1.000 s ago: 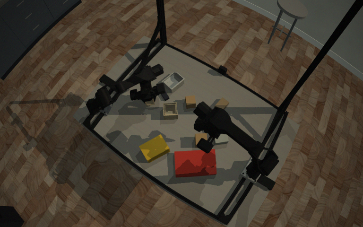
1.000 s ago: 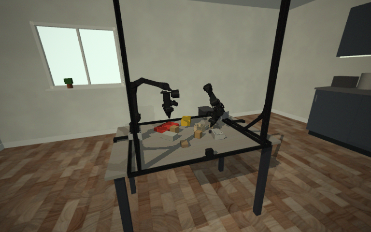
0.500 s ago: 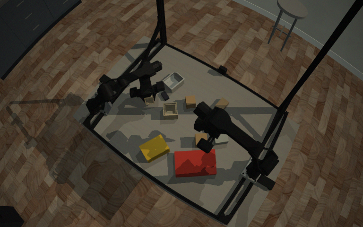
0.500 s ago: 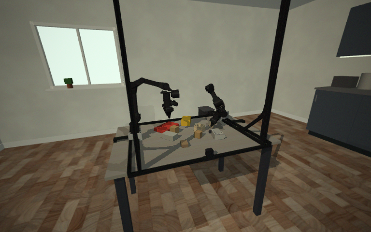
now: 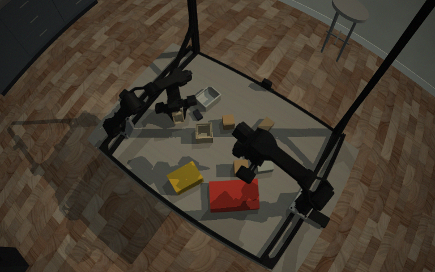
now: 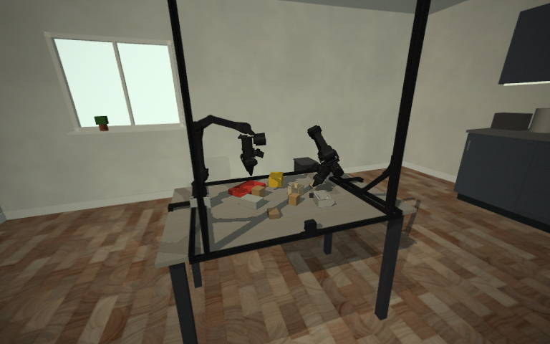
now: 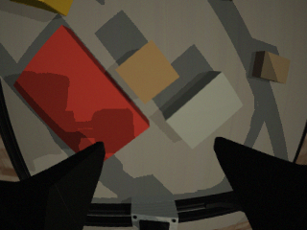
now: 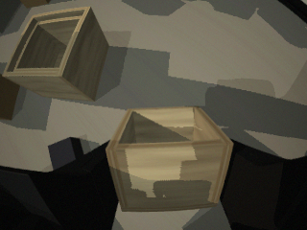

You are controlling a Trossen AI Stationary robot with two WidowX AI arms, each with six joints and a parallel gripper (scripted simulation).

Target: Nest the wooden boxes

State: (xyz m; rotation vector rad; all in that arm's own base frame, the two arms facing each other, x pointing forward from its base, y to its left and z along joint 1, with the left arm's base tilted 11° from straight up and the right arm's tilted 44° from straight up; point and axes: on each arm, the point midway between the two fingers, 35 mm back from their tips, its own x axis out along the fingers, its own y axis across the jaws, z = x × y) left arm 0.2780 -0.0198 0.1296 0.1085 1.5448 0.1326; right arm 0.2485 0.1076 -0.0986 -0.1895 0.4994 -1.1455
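1. the red block (image 5: 234, 195) (image 6: 247, 188) (image 7: 82, 91) lies flat, its long axis running across the top view; the left gripper (image 5: 251, 161) (image 6: 250, 172) (image 7: 160, 146) hangs above the table (image 5: 144, 147) (image 6: 227, 231), fingers wide open, nothing between them.
2. the yellow block (image 5: 184, 177) (image 6: 276, 179) (image 7: 43, 6) sits near the red one.
3. the pale open tray (image 5: 207, 105) (image 6: 323, 198) faces mouth up, near the right gripper (image 5: 178, 115) (image 6: 314, 184) (image 8: 164, 136).
4. the larger wooden box (image 5: 204, 139) (image 6: 296, 188) (image 8: 83, 67) stands upright on the table, mouth up; a second rim shows inside it. its mouth is square, with no long axis across it.
5. the small wooden box (image 5: 178, 118) (image 8: 168, 172) is gripped between the right fingers, outside and beside the larger one, its mouth visible from above. i cannot tell its exact tilt.
6. the small dark block (image 5: 197, 114) (image 6: 311, 195) (image 8: 66, 152) lies between tray and boxes.
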